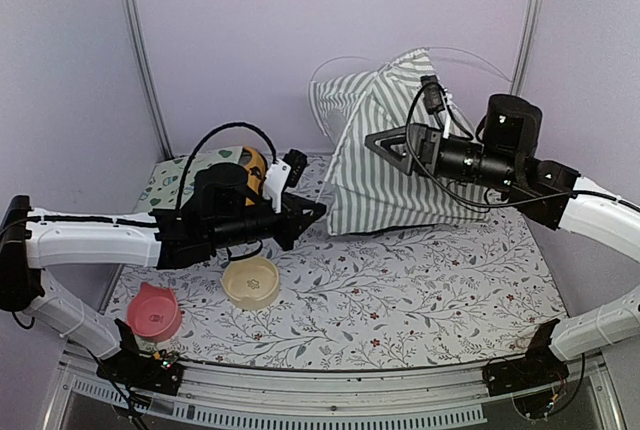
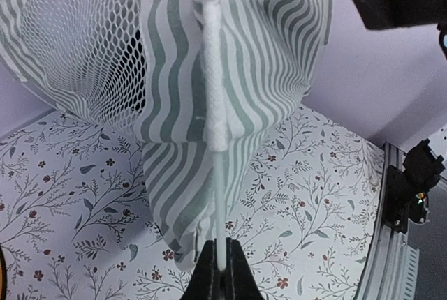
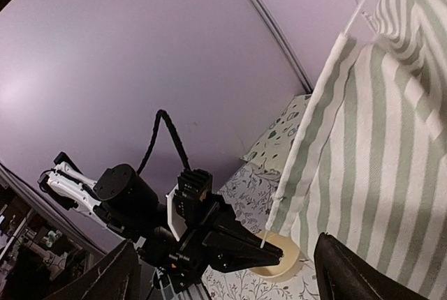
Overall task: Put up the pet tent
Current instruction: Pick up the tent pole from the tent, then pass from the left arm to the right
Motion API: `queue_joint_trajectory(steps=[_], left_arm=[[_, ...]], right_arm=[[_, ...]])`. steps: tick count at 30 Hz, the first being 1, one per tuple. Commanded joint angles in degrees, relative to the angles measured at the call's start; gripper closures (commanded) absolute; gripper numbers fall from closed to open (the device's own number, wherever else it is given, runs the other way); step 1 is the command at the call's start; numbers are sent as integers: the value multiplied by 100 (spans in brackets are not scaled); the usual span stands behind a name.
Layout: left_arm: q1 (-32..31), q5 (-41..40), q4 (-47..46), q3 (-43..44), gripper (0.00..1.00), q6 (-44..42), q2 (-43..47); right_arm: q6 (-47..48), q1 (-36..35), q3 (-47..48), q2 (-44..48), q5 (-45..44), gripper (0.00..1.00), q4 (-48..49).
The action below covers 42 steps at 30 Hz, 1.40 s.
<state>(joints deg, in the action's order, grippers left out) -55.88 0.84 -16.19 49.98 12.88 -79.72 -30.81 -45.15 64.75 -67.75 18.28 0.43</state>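
Floral table [image 1: 420,290]; one pet tent [image 1: 370,195]; two bowls [image 1: 251,282]; left claw [image 2: 222,272] pinching pole [image 2: 221,230]; right claw [image 1: 380,145] spread wide

A robot lab booth: plain lilac walls [image 1: 300,30], metal corner posts [image 1: 140,50], floral-clothed table [image 1: 420,290], mounting rail [image 1: 330,390].

We record the tent [image 2: 265,70] cut off at the top edge of the left wrist view. Its pole [image 2: 221,209] end is hidden within the pinched left gripper [image 2: 222,266]. Left of the tent, a yellow item [image 1: 252,162] lies largely hidden and cannot be identified.
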Motion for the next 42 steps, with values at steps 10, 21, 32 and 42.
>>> queue_joint_trajectory(steps=[10,21,32,42], left_arm=[[42,259,-26,358,100,-324,106],[21,423,4,223,100,-417,185],[70,219,-20,-43,99,-483,385],[138,-319,-1996,-1627,49,-508,982]], right_arm=[[-1397,-828,-356,-1349,-73,41,1276],[-1300,-704,415,-2052,-329,72,979],[-1021,-385,995,-2148,-150,100,644],[-824,-346,1555,-2230,-60,100,412]])
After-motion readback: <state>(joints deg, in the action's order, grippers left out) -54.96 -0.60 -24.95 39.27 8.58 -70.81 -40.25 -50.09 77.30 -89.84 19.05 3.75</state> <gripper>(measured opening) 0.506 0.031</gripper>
